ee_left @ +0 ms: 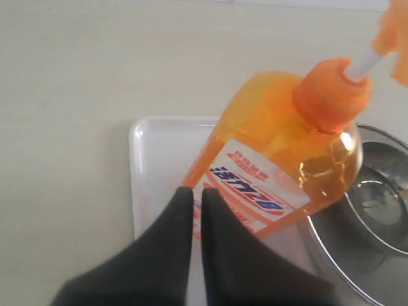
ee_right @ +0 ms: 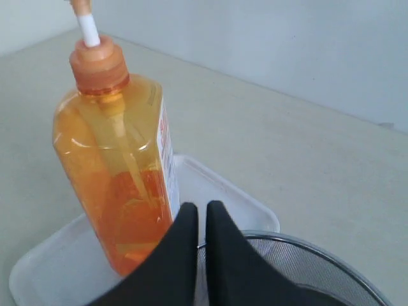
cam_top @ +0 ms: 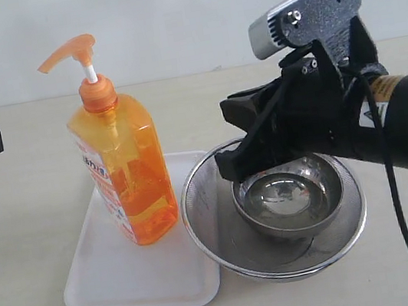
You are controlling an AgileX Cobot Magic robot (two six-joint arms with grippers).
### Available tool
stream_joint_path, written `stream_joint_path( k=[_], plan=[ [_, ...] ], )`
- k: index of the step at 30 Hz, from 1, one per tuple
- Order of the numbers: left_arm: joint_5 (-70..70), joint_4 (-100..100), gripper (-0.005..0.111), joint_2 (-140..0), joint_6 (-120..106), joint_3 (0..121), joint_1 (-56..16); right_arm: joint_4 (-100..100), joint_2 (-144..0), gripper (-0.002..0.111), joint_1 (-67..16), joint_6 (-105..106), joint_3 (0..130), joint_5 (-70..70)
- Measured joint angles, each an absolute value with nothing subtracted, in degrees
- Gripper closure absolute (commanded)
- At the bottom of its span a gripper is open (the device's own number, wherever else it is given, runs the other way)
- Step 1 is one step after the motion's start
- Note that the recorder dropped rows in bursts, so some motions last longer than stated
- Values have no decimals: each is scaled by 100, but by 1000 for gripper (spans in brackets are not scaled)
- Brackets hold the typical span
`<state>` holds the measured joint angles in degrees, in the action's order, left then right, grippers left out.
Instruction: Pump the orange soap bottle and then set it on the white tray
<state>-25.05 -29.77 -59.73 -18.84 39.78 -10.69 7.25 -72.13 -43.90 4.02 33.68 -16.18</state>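
Bottle (cam_top: 124, 177) stands upright on tray (cam_top: 108, 284), left of strainer (cam_top: 208, 230), so placement looks done. Pump head is up; can't confirm the pump stroke. Right gripper (ee_right: 202, 207) jaws together, empty, above strainer. Left gripper (ee_left: 196, 194) same, well left of bottle.

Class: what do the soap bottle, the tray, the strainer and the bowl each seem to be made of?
The orange soap bottle: probably glossy translucent plastic, since the liquid and pump tube show through its wall. The white tray: opaque plastic, it seems, smooth with a soft sheen and a moulded rim. The strainer: fine metal mesh with a shiny rim, likely steel. The bowl: polished metal with mirror-like reflections.
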Motion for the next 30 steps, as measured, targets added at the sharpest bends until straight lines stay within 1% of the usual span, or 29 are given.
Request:
stream_joint_path(
  k=[5, 8, 11, 15, 21, 30],
  plan=[
    [-2172, -3158, 102, -6926, -2076, 3978, -1069, 725, -7302, 108, -4390, 604, 3364, -2491],
    [-2082, -3171, 102, -7318, -2145, 3978, -1069, 734, -7740, 108, -4260, 857, 3364, -2867],
    [-2056, -3304, 102, -7383, -2204, 3978, -1069, 748, -8377, 108, -4017, 856, 3375, -3357],
    [-2070, -4029, 102, -7396, -2899, 3978, -1069, 450, -8908, 108, -3836, 497, 3662, -3419],
    [-2279, -5581, 102, -7396, -4507, 3978, -1069, -347, -9530, 108, -3819, -106, 4270, -3395],
    [-2147, -5865, 102, -7445, -4854, 3978, -1069, -611, -10356, 108, -3819, -239, 4646, -3418]
  ],
)
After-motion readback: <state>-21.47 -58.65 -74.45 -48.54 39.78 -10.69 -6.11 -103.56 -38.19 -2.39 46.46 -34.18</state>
